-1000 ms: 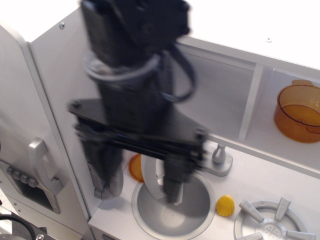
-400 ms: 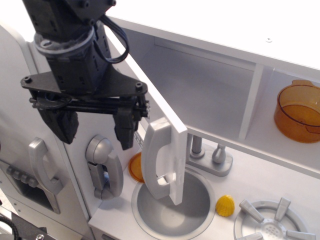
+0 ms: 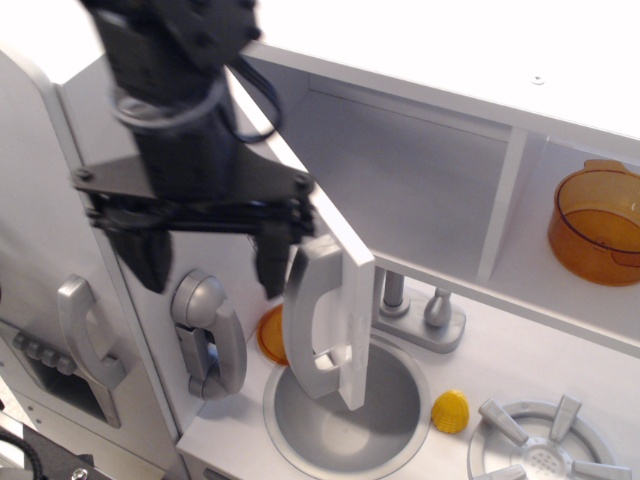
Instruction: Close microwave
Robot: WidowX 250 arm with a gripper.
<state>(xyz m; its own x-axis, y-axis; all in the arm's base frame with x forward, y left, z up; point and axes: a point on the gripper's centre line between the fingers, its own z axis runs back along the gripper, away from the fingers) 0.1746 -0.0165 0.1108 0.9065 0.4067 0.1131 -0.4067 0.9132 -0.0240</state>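
Note:
The microwave (image 3: 400, 190) is a white box compartment under the top shelf, and its inside is bare. Its white door (image 3: 352, 300) stands swung out over the sink, seen nearly edge-on, with a long pale silver handle (image 3: 312, 315) on its outer face. My black gripper (image 3: 210, 265) hangs to the left of the door with its jaws wide open and nothing between them. The right finger (image 3: 270, 268) is close beside the top of the door handle; whether it touches cannot be told. The left finger (image 3: 150, 262) hangs over the white side panel.
An orange pot (image 3: 595, 225) sits in the doorless cubby at the right. Below are a round sink (image 3: 390, 425), a grey faucet (image 3: 435, 312), a yellow piece (image 3: 450, 411), an orange piece (image 3: 268, 336) and a burner (image 3: 545, 450). Grey handles (image 3: 205, 335) (image 3: 88, 345) sit on the left panels.
My arm moved from in front of the sink up and left, uncovering the open door, then shifted right so the right finger is next to the door handle. The door has not visibly moved.

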